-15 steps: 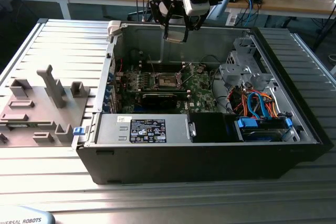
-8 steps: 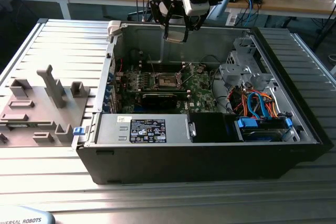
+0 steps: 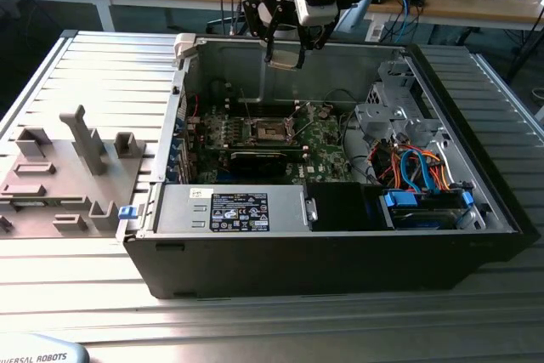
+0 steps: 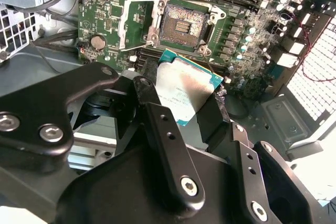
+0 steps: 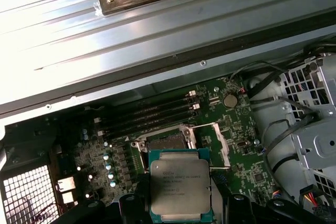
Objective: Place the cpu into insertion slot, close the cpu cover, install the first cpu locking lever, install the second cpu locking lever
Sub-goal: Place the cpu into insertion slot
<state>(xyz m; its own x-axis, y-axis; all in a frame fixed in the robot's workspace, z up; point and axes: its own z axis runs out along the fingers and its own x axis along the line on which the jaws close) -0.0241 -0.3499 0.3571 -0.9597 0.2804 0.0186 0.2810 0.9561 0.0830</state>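
Cpu point(image 4: 184, 90) is clamped by two opposite edges in your gripper point(image 3: 285, 50), metal top facing the first wrist view. You hold it high over the case point(image 3: 340, 252), near its far wall in the exterior view. Slot point(image 4: 184, 24) lies below, well apart from the cpu, bare, its cover point(image 4: 137, 24) swung open beside it; nothing is seated yet.

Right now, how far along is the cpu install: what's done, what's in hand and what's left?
Done: the cpu is picked up. In hand: the end effector grips it by its edges, high up and well apart from the insertion slot; the slot is empty. Left: seating the chip, closing the cpu cover, which stands open beside the slot, and the two latching steps.
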